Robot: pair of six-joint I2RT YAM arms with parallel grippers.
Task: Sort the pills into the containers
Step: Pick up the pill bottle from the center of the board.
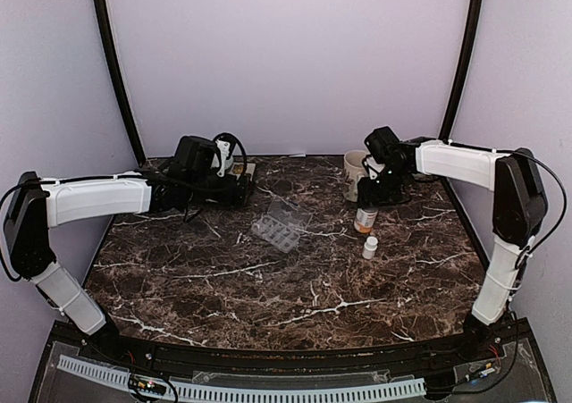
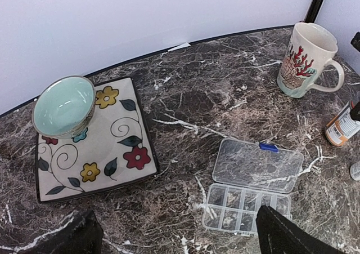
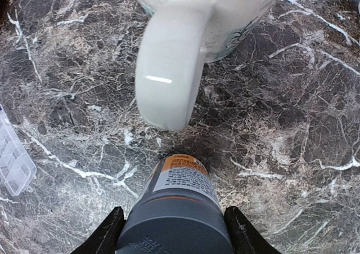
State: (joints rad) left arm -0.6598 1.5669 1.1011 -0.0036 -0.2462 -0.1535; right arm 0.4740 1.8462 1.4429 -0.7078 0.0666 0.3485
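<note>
Evidently the right end effector (image 3: pixel 173 214) straddles the upright pill bottle (image 3: pixel 180 178) beside the mug (image 3: pixel 169 68), grip unconfirmed; the left end effector (image 2: pixel 174 223), fingers spread, sits farther off.

pill organizer (image 1: pixel 281 225) centre, lid open | orange bottle (image 1: pixel 365 220) beside white bottle (image 1: pixel 370 247) | mug (image 1: pixel 355 172) behind
</note>
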